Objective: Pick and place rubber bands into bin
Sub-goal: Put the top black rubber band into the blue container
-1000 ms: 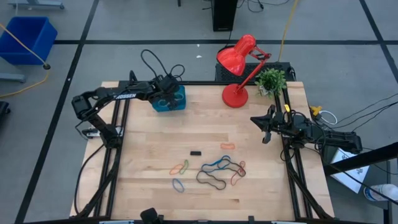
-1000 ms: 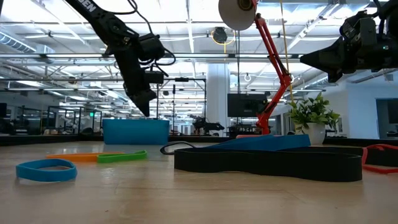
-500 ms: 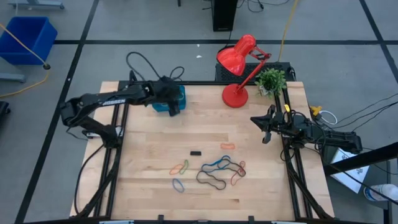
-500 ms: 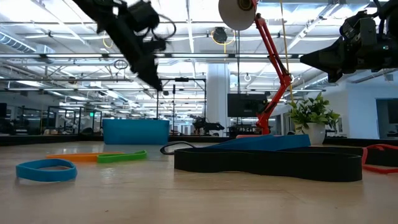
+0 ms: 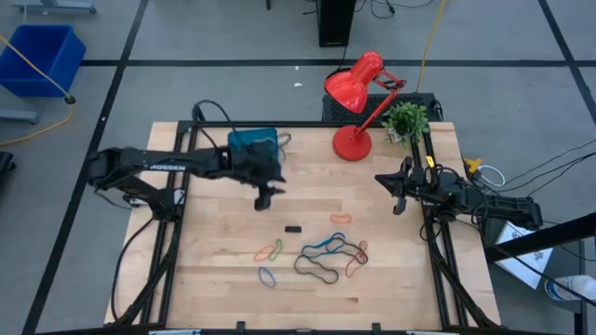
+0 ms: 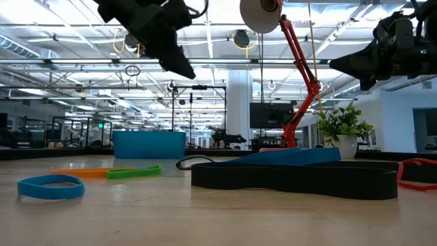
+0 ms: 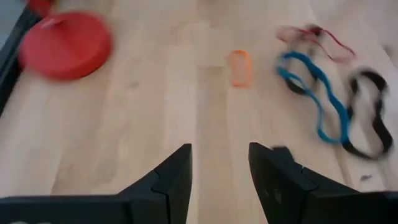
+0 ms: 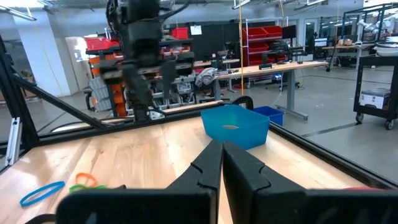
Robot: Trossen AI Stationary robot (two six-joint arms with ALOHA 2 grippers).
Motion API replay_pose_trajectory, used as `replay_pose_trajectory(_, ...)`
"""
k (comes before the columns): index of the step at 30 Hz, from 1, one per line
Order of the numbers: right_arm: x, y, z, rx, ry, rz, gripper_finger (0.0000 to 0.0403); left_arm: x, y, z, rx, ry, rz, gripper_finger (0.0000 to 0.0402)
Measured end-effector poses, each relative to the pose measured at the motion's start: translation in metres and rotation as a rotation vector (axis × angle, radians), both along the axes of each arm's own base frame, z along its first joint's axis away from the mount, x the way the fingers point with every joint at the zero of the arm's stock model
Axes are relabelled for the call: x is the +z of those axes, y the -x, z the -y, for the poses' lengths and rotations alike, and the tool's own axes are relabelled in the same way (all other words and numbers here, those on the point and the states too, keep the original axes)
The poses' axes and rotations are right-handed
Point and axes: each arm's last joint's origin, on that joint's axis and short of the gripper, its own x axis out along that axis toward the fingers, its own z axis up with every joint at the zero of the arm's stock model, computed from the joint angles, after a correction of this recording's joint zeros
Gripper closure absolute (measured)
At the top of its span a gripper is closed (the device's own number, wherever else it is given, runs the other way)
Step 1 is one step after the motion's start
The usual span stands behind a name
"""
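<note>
Several rubber bands lie flat on the wooden table: an orange one point(image 5: 341, 219) point(image 7: 239, 66), a blue one point(image 5: 321, 245) point(image 7: 311, 93), a black one point(image 5: 321, 268) point(image 7: 367, 118), a red one point(image 5: 357, 261), an orange-and-green pair point(image 5: 270, 251) and a small blue one point(image 5: 267, 276). The teal bin point(image 5: 253, 141) point(image 8: 235, 126) stands at the table's far left. My left gripper point(image 5: 264, 198) point(image 7: 219, 168) hangs open in the air between bin and bands, slanting down, with nothing between its fingers. My right gripper point(image 5: 395, 193) point(image 8: 221, 163) waits shut at the right edge.
A red desk lamp point(image 5: 358, 102) and a potted plant point(image 5: 406, 119) stand at the far right of the table. A small black piece point(image 5: 293, 228) lies near the bands. A black cable point(image 5: 212, 110) loops behind the bin. A larger blue crate point(image 5: 37, 56) sits on the floor.
My left gripper has left the spot above the bin and swung toward the table's near edge and the bands. It has risen and tipped from pointing steeply down to a shallower slant. The bands and the bin have stayed put.
</note>
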Motion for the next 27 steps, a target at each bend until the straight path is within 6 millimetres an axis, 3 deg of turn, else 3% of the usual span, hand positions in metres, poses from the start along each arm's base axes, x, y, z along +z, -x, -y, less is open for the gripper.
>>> replay_pose_trajectory(4,0.0,0.0,0.0,0.001,0.0,0.001,0.0394,-0.009,-0.01,0.025,-0.13,-0.09,-0.012,0.0236)
replay_pose_trajectory(12,0.0,0.0,0.0,0.001,0.0,0.002,0.0394,-0.049,-0.034,0.064,-0.176,-0.1,-0.093,0.0236)
replay_pose_trajectory(18,0.0,0.0,0.0,0.001,-0.001,0.001,0.0394,-0.082,-0.042,0.082,-0.137,-0.172,-0.192,0.0236)
replay_pose_trajectory(27,0.0,0.0,0.0,0.001,-0.001,0.001,0.0394,-0.115,-0.051,0.098,-0.105,-0.203,-0.239,0.0236)
